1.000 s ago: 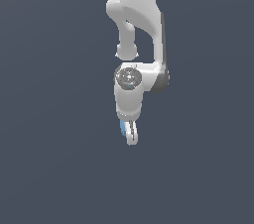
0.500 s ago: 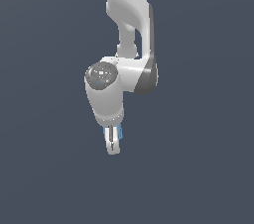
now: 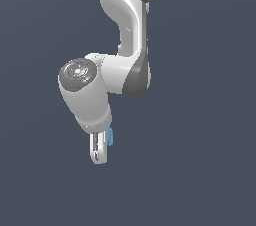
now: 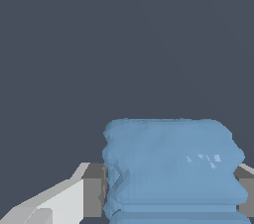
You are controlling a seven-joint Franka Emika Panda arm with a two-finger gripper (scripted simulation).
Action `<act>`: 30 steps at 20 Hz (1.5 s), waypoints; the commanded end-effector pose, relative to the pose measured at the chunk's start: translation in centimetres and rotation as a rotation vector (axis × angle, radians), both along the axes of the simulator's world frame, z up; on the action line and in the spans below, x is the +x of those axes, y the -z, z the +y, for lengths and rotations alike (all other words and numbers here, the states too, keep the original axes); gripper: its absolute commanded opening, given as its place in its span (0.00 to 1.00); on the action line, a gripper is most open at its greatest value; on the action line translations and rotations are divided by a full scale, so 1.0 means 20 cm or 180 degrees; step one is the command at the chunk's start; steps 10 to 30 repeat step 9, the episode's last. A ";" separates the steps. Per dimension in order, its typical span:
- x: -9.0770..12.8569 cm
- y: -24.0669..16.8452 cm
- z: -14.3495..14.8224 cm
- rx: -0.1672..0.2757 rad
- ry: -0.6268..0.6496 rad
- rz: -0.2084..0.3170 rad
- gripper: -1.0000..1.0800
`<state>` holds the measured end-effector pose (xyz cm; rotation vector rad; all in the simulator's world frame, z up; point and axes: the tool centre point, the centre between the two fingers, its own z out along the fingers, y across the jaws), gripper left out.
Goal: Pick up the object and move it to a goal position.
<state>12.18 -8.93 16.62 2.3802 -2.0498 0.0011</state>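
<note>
Exterior view first: we see the white arm (image 3: 122, 45) hanging down from the top of the scene against a plain dark grey background, its wrist turned toward the exterior view's left. At its lower end sits the claw (image 3: 98, 149), pointing downward, and a sliver of the light-blue cube (image 3: 109, 137) shows on its right side, tight against the fingers (image 3: 95, 150). From this angle we see only 1 edge of the cube; the rest is hidden behind the claw. No table, floor or goal marker is visible here, so we cannot place the cube against anything but the claw itself.

Wrist view next: the cube (image 4: 171, 168) fills much of the near part of the picture, its surface faintly mottled and lumpy. A grey pad (image 4: 93, 191) presses against 1 side of it, and a second pad edge touches the opposite side, so we read the claw as clamped on the cube. Beyond it there is only the same flat dark grey.

Our judgement on progress: the pick-up looks done, since the cube is gripped with no surface showing under it. What is left is carrying it to the goal position. No goal shows in either view, so we cannot tell how much travel remains.
</note>
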 end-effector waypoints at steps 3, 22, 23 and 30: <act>0.03 -0.03 -0.03 0.0001 -0.0003 0.0001 0.00; 0.05 -0.04 -0.05 0.0001 -0.0003 0.0001 0.00; 0.05 -0.04 -0.05 0.0001 -0.0003 0.0001 0.00; 0.05 -0.04 -0.05 0.0001 -0.0003 0.0001 0.00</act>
